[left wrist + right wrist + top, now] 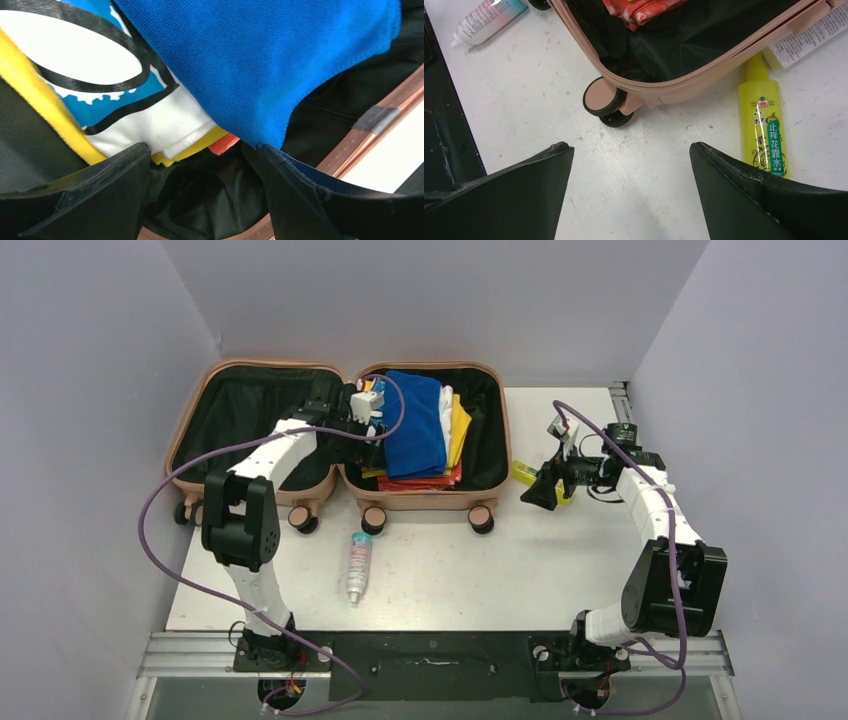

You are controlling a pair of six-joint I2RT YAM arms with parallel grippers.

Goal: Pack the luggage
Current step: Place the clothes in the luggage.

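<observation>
Two arms at work; one case, partly packed.

1. Luggage (420, 500): lies open and flat at the far middle of the table (560, 570), both shells up. Left shell shows bare black lining. Right shell holds a folded stack: blue towel (415, 420) on top, then a white printed garment (165, 120), a yellow garment (35, 85) and red-orange cloth (420, 482) at the bottom.

2. Left gripper (202, 147): over the hinge side of the right shell, at the edge of the stack. Fingers apart, the stack's lower corner and lining between them; the towel's hanging corner sits just at one fingertip.

3. Right gripper (630, 146): above bare table by the case's right front caster wheel (601, 97). Fingers wide apart, empty.

4. Loose items: yellow bottle (764, 120) lying on the table, its cap end against the case's right wall; white bottle (358, 565) lying in front of the case, between the arms.

Handling note, a judgement: the step appears to be settling the stack while the bottles wait.
- The left fingers should take only the towel's loose corner and lay it inward, not drag the layers beneath.
- The right should close across the yellow bottle's body, well clear of the wheel and shell.
- The empty left shell looks the better place for bottles.
- Nothing should overhang the zip line.
</observation>
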